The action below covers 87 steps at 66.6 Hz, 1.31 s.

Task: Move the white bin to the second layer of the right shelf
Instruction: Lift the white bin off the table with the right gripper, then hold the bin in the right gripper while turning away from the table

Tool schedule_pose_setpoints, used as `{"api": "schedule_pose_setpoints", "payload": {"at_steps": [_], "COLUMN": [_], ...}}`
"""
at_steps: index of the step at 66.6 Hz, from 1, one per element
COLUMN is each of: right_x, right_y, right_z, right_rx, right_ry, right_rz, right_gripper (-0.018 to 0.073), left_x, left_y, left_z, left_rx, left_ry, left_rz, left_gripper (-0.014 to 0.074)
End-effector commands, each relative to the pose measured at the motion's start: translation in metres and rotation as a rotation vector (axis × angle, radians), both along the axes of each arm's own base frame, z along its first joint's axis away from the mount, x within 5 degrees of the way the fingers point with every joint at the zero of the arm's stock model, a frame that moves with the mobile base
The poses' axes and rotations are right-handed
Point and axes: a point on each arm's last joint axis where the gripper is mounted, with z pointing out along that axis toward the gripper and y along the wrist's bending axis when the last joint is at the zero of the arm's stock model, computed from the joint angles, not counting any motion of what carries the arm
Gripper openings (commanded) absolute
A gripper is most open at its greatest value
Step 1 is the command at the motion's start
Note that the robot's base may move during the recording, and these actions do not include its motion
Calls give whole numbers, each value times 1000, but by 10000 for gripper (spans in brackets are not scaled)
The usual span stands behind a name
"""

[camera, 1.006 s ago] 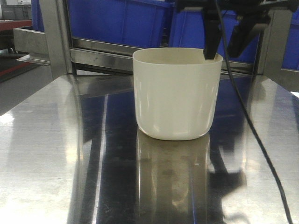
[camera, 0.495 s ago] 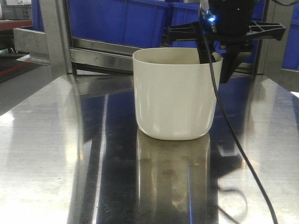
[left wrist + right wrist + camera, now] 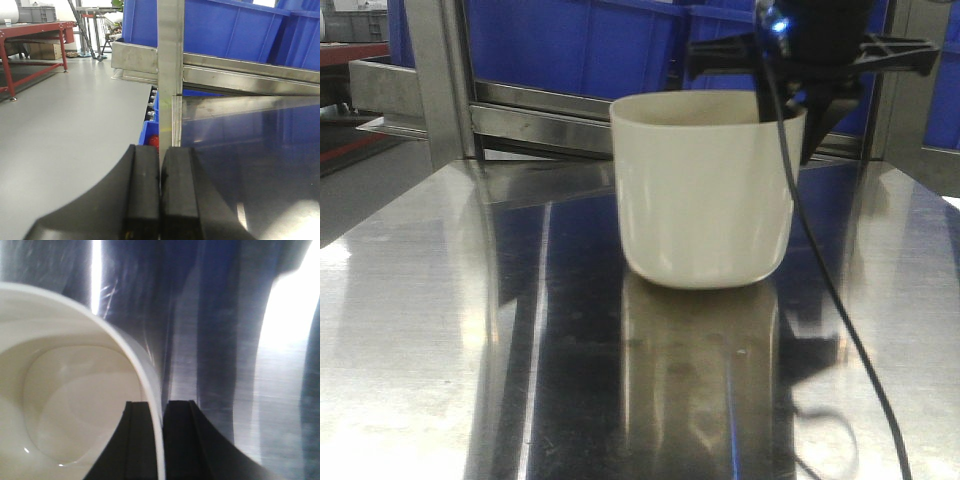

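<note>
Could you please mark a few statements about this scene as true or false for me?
1. The right gripper pinches the wall of the cream-white glossy plastic bin, one jaw inside, one outside. True.
2. The bin holds small parts. False: it is empty.
3. The left gripper has its jaws shut on nothing. True.
4. The bin lies on its side. False: it is upright, mouth up.
5. Large blue plastic crates stand behind the bin. True.

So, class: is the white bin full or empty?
Empty: the right wrist view shows the white bin bare inside, down to its base.
</note>
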Motion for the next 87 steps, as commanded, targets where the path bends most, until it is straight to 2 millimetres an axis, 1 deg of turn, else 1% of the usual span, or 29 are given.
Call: {"api": "schedule_pose_setpoints", "payload": {"at_steps": [1, 9, 13, 16, 19, 23, 26, 28, 31, 38, 46, 54, 62, 65, 74, 79, 87], "right_x": [-5, -8, -11, -16, -22, -31, -39, -44, -52, -72, -96, -121, -146, -153, -176, -189, -205], "right_y": [-26, -60, -77, -90, -101, -115, -124, -130, -138, -157, -177, -182, -177, -176, -170, -166, -160], "right_z": [48, 61, 61, 63, 61, 62, 60, 62, 60, 61, 54, 50, 49, 47, 48, 46, 37], "right_rx": [20, -5, -21, -41, -63, -77, -78, -75, -72, -53, -56, -65, -64, -63, -56, -48, -16], "right_ry": [-158, -192, -197, -212, -215, -238, -247, -269, -287, -357, -403, -444, -508, -527, -655, -720, -752], "right_rz": [-35, -109, -134, -123, -92, -37, -7, 6, 14, -30, -118, -151, -148, -144, -131, -122, -102], "right_gripper": [68, 68, 68, 68, 68, 68, 68, 68, 68, 68, 68, 68, 68, 68, 68, 68, 68], "left_x": [0, 0, 0, 0, 0, 0, 0, 0, 0, 0, 0, 0, 0, 0, 0, 0, 0], "left_y": [0, 0, 0, 0, 0, 0, 0, 0, 0, 0, 0, 0, 0, 0, 0, 0, 0], "left_z": [-4, -4, -4, -4, -4, -4, -4, -4, -4, -4, -4, -4, -4, -4, -4, -4, -4], "left_rx": [-16, -16, -16, -16, -16, -16, -16, -16, -16, -16, -16, -16, -16, -16, -16, -16, -16], "left_ry": [-59, -59, -59, -59, -59, -59, -59, -59, -59, -59, -59, -59, -59, -59, -59, -59, -59], "left_rz": [-3, -3, -3, -3, -3, -3, -3, -3, -3, -3, -3, -3, -3, -3, -3, -3, -3], "left_gripper": [85, 85, 85, 85, 85, 85, 85, 85, 85, 85, 85, 85, 85, 85, 85, 85, 85]}}
